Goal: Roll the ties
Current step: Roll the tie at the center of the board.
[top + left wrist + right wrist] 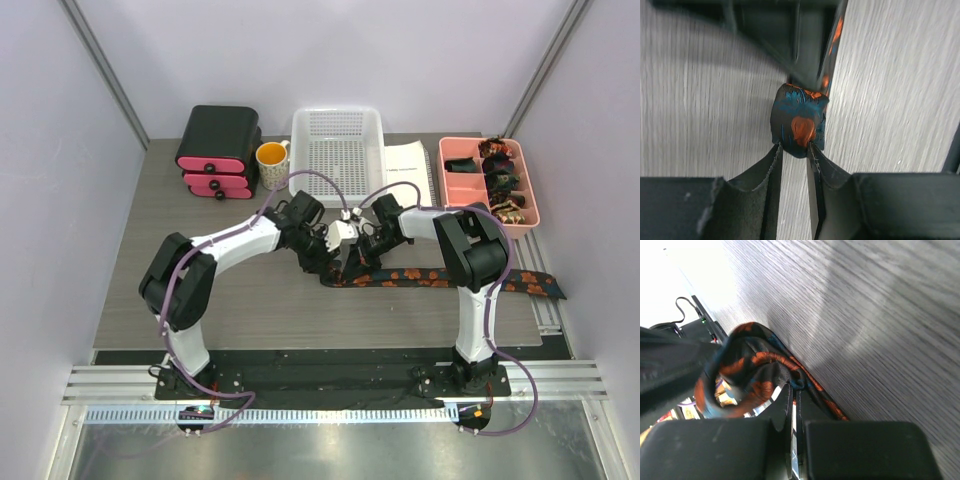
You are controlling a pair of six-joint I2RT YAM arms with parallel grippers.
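Note:
One dark tie [440,277] with orange blotches lies flat across the table, its wide end at the right. Its left end is wound into a small coil [797,120] between the two grippers. My left gripper [796,146] is still closing at the coil's lower end. In the top view it [326,256] meets the right gripper [360,256] at mid-table. My right gripper [794,387] is shut on a fold of the tie [755,372] at the coil's edge. The coil is hidden by the grippers in the top view.
A pink tray [460,190] holding several rolled ties stands at the back right. A white basket [335,155], a yellow mug [271,157], a black and pink drawer box [218,150] and a paper sheet [410,165] line the back edge.

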